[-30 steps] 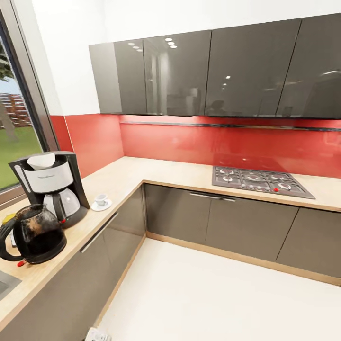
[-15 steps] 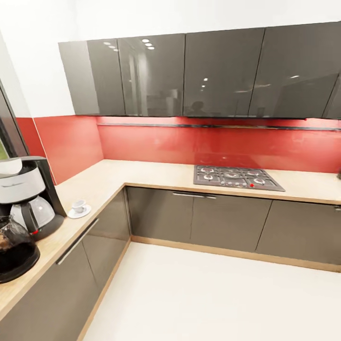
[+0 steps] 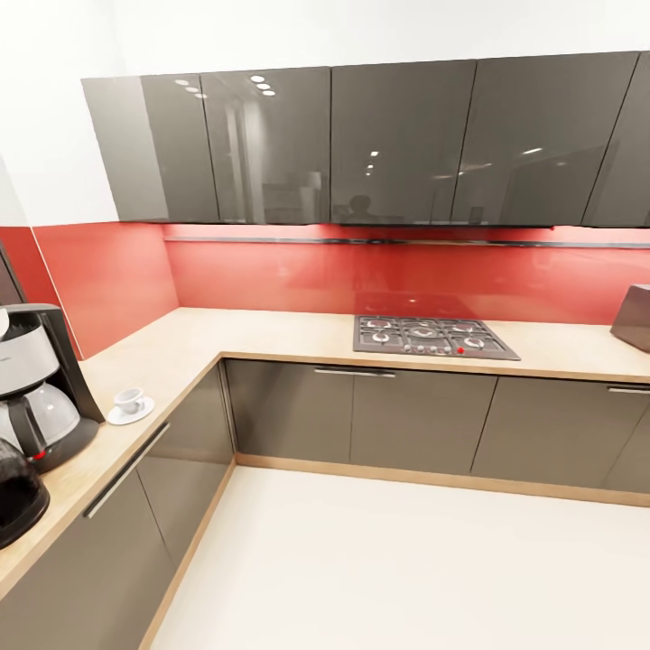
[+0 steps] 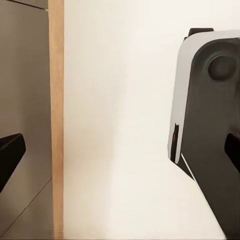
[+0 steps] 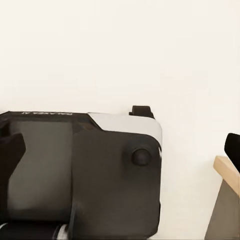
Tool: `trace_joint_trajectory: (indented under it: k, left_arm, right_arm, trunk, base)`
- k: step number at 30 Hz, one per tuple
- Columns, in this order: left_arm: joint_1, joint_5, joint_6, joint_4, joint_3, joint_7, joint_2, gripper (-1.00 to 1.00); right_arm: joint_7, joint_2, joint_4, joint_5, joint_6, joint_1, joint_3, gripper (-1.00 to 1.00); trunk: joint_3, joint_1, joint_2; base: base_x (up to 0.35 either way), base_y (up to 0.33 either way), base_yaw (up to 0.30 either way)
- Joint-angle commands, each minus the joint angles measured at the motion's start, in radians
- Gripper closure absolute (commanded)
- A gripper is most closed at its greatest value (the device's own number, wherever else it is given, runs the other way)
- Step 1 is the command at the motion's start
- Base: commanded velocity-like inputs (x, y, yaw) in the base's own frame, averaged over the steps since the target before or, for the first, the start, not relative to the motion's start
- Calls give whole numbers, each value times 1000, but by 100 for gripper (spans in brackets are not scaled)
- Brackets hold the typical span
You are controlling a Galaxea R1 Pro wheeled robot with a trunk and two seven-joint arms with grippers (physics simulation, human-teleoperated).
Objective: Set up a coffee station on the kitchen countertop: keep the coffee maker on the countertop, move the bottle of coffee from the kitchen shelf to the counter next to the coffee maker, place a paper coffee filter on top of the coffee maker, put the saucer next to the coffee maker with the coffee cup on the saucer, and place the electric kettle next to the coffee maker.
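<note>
The coffee maker (image 3: 41, 388) stands on the kitchen countertop (image 3: 271, 329) at the head view's left edge, cut off by the frame. A white sliver of the paper coffee filter (image 3: 4, 323) shows on its top. The black electric kettle (image 3: 13, 492) sits just in front of it, mostly cut off. To the machine's right the coffee cup (image 3: 128, 398) rests on the saucer (image 3: 132, 414). The bottle of coffee is out of view. My left gripper (image 4: 120, 152) and right gripper (image 5: 120, 150) hang open over the pale floor, nothing between their fingers.
A gas hob (image 3: 433, 336) is set into the back run of the counter, and a dark block (image 3: 634, 327) stands at the far right. Glossy grey cabinets run above and below. The wrist views show my own base (image 5: 100, 175) and a cabinet plinth (image 4: 56, 115).
The head view has swung to the right, so the coffee maker, kettle, cup and saucer have slid toward the left edge. The things themselves have not moved.
</note>
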Motion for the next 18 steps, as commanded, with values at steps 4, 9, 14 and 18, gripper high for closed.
trace_joint_trajectory:
  k: [4, 9, 14, 18]
  left_arm:
    - [-1, 5, 2, 5, -5, 5, -5, -100]
    - [1, 5, 0, 5, -5, 4, -4, -100]
    - [1, 3, -8, 4, -5, 4, -4, -100]
    - [2, -1, -15, 3, -6, 3, 2, -100]
  right_arm:
    - [-4, 0, -4, -10, 6, 3, 9, -100]
    - [-4, 0, -4, -10, 5, 3, 9, -100]
    - [-5, 1, -4, -13, 2, 3, 8, -100]
    - [-5, -1, -5, -15, 1, 3, 8, -100]
  trunk:
    - [-1, 0, -1]
    - [-1, 0, -1]
    - [-1, 0, -1]
    - [-1, 0, -1]
  base:
    - [0, 0, 0]
    - [0, 0, 0]
    - [0, 0, 0]
    - [0, 0, 0]
